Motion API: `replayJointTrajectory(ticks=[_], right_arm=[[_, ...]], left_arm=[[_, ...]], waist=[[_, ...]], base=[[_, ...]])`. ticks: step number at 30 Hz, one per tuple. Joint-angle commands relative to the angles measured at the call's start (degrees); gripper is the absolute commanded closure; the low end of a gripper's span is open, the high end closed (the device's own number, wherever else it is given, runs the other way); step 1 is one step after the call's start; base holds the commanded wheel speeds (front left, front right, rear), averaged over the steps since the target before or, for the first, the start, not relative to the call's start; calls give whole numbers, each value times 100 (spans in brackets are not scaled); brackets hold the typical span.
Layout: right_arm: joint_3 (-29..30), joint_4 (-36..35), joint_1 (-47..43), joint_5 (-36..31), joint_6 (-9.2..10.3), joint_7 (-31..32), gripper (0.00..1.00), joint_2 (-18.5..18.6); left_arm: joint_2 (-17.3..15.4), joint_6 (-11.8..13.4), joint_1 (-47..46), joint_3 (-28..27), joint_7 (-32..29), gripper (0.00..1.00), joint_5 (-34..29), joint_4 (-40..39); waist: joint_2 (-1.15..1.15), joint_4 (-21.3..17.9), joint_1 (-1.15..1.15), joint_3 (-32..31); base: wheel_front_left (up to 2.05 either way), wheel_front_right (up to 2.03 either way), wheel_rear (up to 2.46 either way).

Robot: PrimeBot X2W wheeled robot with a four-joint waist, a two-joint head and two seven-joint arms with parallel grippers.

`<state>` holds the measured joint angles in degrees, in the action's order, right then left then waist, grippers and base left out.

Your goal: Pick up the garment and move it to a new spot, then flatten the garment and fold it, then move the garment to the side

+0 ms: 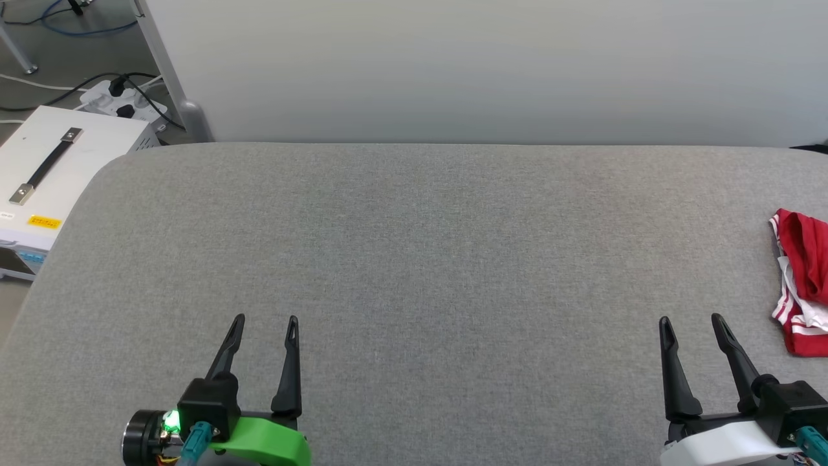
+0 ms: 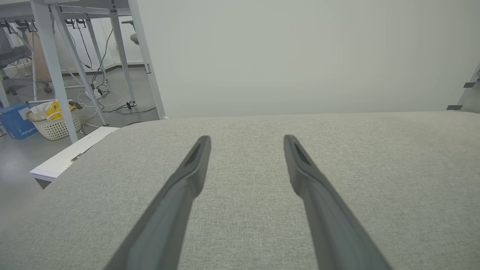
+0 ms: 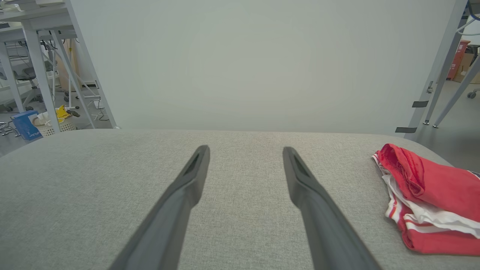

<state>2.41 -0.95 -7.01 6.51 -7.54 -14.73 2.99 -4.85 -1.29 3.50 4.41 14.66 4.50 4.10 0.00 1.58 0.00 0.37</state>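
The garment (image 1: 805, 281), a red T-shirt with white sleeves and striped trim, lies folded at the far right edge of the grey table (image 1: 414, 259), partly cut off by the head view's border. In the right wrist view the garment (image 3: 431, 198) sits to the right of my fingers. My right gripper (image 1: 691, 320) is open and empty, a short way to the left of the shirt and not touching it. My left gripper (image 1: 266, 318) is open over bare cloth at the lower left. Its two fingers (image 2: 195, 165) stand well apart above the table.
A white partition wall (image 1: 491, 65) runs along the table's far edge. Off the table's left side stand a white box with a black handle (image 1: 52, 168) and a power strip with cables (image 1: 123, 100). Desk legs (image 2: 56, 67) and a basket (image 2: 54, 122) stand further left.
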Motion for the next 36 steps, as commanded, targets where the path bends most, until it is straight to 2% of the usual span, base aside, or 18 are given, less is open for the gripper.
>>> replayJointTrajectory(ticks=[1,2,3,36], right_arm=[[-14,23,-75,31,5,-27,0,-9],[-17,27,-77,36,5,-27,0,-10],[-16,7,0,0,0,1,100,-2],[-68,26,163,-151,1,340,100,-4]], left_arm=[[43,-11,89,-30,34,0,-62,26],[46,-9,89,-36,34,0,-67,38],[7,1,2,-26,-1,100,-20,44],[48,31,-82,-118,-344,100,-120,-50]], waist=[[0,1,0,-2],[0,0,0,-2],[0,0,0,-2],[0,-37,0,-11]], base=[[0,0,0],[0,0,0],[0,0,0],[0,0,0]])
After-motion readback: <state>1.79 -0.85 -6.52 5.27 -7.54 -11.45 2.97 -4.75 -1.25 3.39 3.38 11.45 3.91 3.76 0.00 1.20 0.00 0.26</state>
